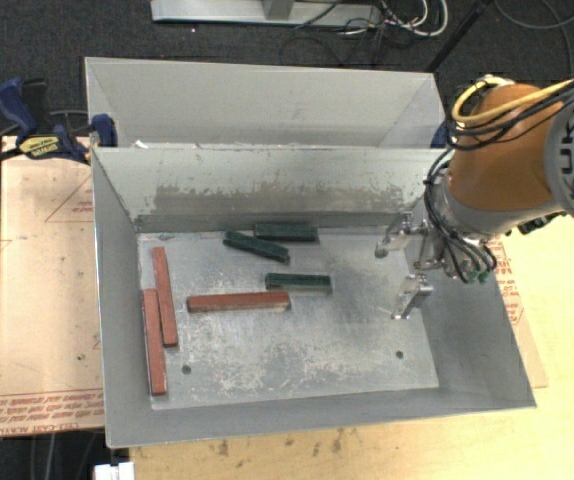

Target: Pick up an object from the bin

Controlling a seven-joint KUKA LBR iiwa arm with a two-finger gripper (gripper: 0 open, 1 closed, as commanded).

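The grey metal bin (297, 368) has sloped walls that run down to a flat floor, so its loose contents lie low and flat in the middle and on the left. The arm (502, 163) comes in over the right rim, its orange-covered wrist bent down so that the tool faces the floor.

Three long red-brown bars are the biggest pieces. Two of them (164, 296) (154, 343) lie side by side along the foot of the left wall, likely awkward for fingers to straddle there. The third red-brown bar (237, 302) lies crosswise in the open, with bare floor around it.

Three shorter dark green bars come next. Two (287, 233) (257, 246) overlap near the back wall, while the single green bar (298, 282) sits just above the right end of the crosswise red-brown bar, the piece nearest the tool.

The gripper (399, 273) hangs over bare floor at the right side of the bin, well apart from every bar. Its two fingers are spread with nothing between them, ready to straddle something narrow. Nothing is grasped yet, and which bar it will go for cannot be told; the single green bar looks the easiest reach.
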